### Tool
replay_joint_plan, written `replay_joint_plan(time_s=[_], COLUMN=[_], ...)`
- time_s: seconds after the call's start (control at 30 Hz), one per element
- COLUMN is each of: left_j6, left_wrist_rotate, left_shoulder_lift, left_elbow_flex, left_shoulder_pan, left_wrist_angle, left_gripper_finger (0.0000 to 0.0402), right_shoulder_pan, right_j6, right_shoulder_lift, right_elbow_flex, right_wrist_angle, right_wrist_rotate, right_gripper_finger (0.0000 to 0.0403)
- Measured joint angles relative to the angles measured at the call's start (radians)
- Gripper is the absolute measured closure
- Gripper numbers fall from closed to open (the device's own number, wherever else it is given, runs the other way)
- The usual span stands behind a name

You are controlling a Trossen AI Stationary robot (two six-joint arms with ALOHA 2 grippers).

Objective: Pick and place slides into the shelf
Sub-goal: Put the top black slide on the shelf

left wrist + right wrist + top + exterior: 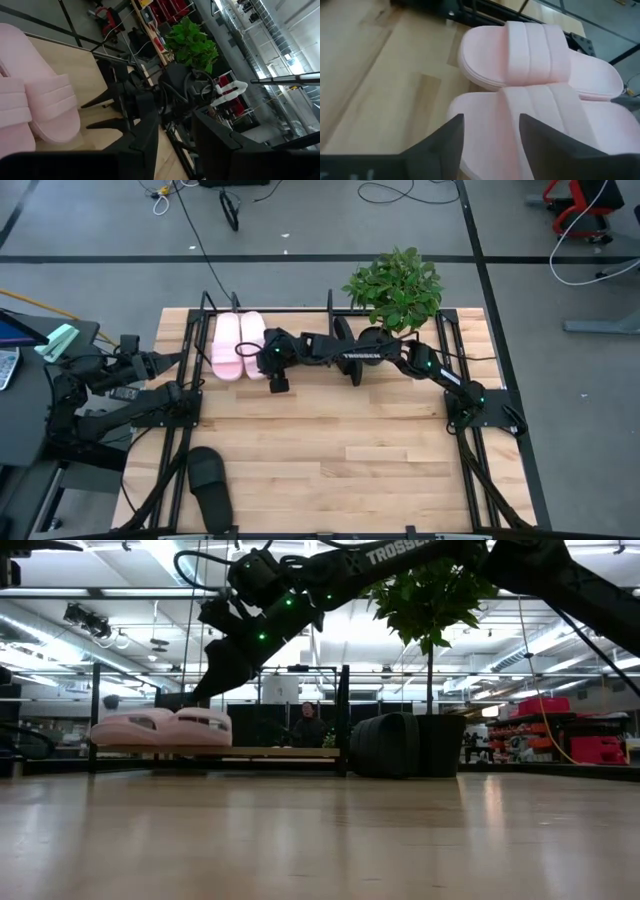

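Spreading under everything, the pale plank wooden desk (330,450) carries the low black thin-tube metal shelf (330,312) along its far edge. Beside the shelf's right end stands a bushy green potted plant (395,288). The right arm reaches across the far part of the desk toward the shelf's left end, and its right pincer (272,363) hovers just above the two pale pink foam slides. In the right wrist view its two dark fingers (447,142) stand apart with a clear gap, holding nothing, over the strap of the nearer pink slide (530,130). The two pink slides (238,345) lie side by side, touching, in the shelf's left part, toes toward the near side. The left arm waits at the desk's left edge; its left pincer (180,360) points toward the shelf, near the pink pair, fingers part-way apart and empty. One black foam slide (210,488) lies alone on the desk's near left corner, well apart from the shelf. Another dark rounded thing, perhaps a second black slide, leans by the plant pot in the low view (385,745).
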Motion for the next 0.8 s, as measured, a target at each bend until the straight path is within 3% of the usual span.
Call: replay_joint_plan(time_s=[0.3, 0.47, 0.8], left_j6=[0.0, 0.007, 0.042], left_wrist_rotate=[0.001, 0.001, 0.011], left_shoulder_lift=[0.0, 0.0, 0.001], left_elbow_flex=[0.0, 0.0, 0.0], left_shoulder_pan=[0.0, 0.0, 0.0], left_wrist_angle=[0.0, 0.0, -0.007], left_gripper_finger=[0.0279, 0.0272, 0.0274], right_shoulder_pan=[0.002, 0.003, 0.163], right_j6=[0.006, 0.117, 0.212], right_shoulder_lift=[-0.001, -0.01, -0.158], right_elbow_flex=[0.0, 0.0, 0.002], right_wrist_angle=[-0.053, -0.17, -0.379], right_wrist_rotate=[0.043, 0.073, 0.235], right_gripper_finger=[0.0201, 0.0212, 0.0286])
